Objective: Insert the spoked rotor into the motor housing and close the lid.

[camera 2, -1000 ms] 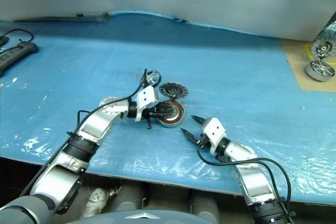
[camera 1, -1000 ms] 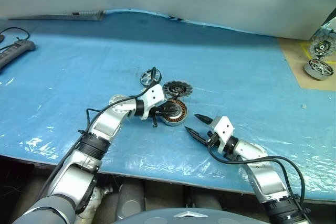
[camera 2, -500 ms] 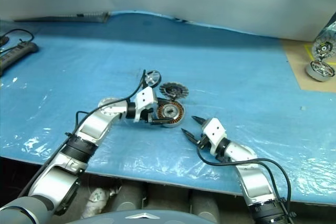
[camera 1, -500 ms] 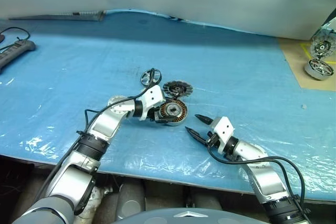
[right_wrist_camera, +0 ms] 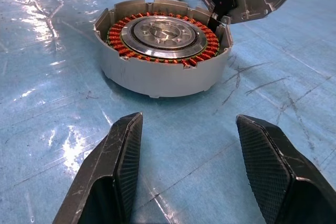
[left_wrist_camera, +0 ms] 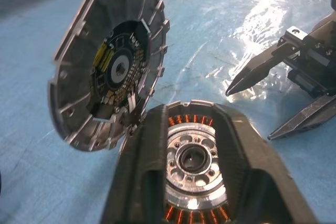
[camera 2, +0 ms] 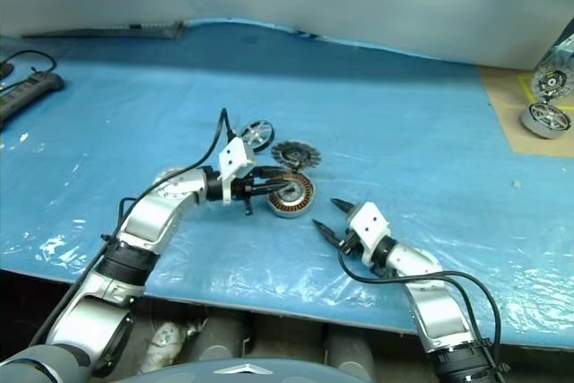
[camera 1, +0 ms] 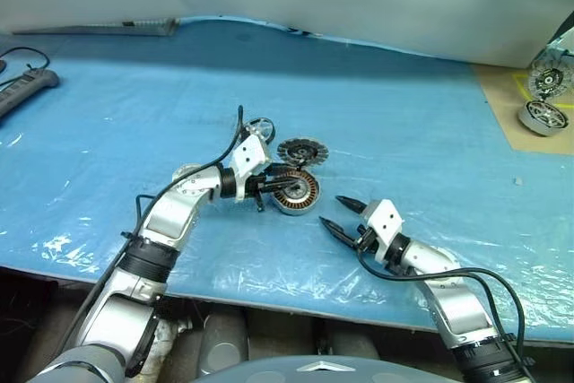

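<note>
The motor housing (camera 1: 300,196) sits flat on the blue sheet, its copper windings facing up (right_wrist_camera: 157,40). The lid (camera 1: 302,152) leans tilted against the housing's far rim, its dark patterned face showing in the left wrist view (left_wrist_camera: 110,77). The spoked rotor (camera 1: 261,129) lies just beyond my left wrist, apart from both. My left gripper (camera 1: 285,187) reaches across the top of the housing from the left. My right gripper (camera 1: 331,210) rests open on the sheet a short way in front of the housing, with nothing between its fingers (right_wrist_camera: 123,145).
One silver motor with its lid open stands on a brown board at the far right. A power strip (camera 1: 22,87) with its cable lies at the far left, and a dark bar (camera 1: 99,27) at the back. The sheet's front edge runs close under my arms.
My left gripper came off the housing's face half a second ago and now lies across it again. Its wrist has turned slightly, uncovering more of the rotor. The parts and the right arm stayed put.
</note>
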Controlling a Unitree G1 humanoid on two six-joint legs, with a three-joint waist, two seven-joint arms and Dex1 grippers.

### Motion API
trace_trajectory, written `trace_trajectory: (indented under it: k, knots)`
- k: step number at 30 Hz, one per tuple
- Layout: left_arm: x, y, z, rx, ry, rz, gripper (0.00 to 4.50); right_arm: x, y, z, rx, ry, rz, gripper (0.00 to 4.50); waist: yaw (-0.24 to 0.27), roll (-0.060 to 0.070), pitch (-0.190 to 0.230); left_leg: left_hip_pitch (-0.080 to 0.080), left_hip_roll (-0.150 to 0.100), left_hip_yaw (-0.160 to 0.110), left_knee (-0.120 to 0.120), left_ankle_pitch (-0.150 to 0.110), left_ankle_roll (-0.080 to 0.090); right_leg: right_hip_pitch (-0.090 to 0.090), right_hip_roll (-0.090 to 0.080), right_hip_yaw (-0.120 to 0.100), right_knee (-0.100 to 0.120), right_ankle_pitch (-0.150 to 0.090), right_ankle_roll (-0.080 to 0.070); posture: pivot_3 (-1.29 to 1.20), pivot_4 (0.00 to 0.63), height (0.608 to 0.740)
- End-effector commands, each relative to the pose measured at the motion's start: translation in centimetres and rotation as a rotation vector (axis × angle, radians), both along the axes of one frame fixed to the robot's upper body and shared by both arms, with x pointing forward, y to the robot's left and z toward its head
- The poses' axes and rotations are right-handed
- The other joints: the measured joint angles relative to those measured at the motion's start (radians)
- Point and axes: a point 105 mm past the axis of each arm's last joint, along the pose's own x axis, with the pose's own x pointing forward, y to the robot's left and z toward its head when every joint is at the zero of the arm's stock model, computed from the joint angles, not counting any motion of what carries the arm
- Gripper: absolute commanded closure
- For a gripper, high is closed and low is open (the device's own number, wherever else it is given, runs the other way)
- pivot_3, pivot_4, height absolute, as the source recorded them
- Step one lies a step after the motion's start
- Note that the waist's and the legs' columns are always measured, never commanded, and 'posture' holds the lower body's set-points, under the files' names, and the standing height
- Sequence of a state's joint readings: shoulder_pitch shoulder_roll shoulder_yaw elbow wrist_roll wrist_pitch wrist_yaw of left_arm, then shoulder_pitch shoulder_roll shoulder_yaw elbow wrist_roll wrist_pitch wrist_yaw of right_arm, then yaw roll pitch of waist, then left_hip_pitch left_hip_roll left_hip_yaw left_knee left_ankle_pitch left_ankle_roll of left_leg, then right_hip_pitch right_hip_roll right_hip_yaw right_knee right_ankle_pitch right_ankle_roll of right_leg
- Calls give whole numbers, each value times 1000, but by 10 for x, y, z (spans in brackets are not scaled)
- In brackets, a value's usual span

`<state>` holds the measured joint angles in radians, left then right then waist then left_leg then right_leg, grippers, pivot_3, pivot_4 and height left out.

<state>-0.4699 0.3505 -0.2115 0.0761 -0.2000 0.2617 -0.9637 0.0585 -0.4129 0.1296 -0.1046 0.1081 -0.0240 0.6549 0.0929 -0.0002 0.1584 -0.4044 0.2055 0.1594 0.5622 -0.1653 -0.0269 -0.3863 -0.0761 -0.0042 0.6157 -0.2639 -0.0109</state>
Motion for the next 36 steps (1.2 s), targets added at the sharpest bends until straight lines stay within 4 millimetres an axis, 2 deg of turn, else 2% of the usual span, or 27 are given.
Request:
trace_trajectory:
  k: [1,8,12,15,19,22,29,36]
  knots:
    - [-1,10,9,-35,-36,42,4470,2,-2,9,6,-33,-6,1461,0,0,0,0,0,0,0,0,0,0,0,0,0,0,0,0,150,740]
    - [-7,24,6,-103,-76,108,4470,7,-10,14,-3,-44,-36,1461,1,0,0,0,0,0,0,0,0,0,0,0,0,0,0,0,150,740]
    - [-14,36,-2,-140,-98,145,4470,13,-25,33,27,-53,-90,1461,0,0,0,0,0,0,0,0,0,0,0,0,0,0,0,0,150,740]
    - [-17,44,-12,-142,-99,167,4500,17,-29,50,36,-65,-103,2069,0,0,0,0,0,0,0,0,0,0,0,0,0,0,0,0,150,740]
    - [-18,54,-29,-153,-48,182,4500,21,-22,71,41,-9,-104,3523,0,0,0,2,0,0,0,0,0,0,0,1,0,0,1,0,150,740]
    - [-15,60,-43,-138,-41,191,4500,22,-6,83,41,26,-62,4482,1,0,0,2,0,0,0,0,0,0,0,1,0,1,3,0,150,740]
    - [-14,70,-70,-144,-66,222,4500,33,23,79,-65,117,-25,4482,4,0,0,2,0,0,0,1,-2,1,0,1,0,2,4,0,150,740]
    - [-14,67,-65,-145,-117,205,4500,45,46,76,-97,168,-17,4482,2,0,0,3,0,0,0,1,-2,0,0,2,4,2,5,0,150,740]
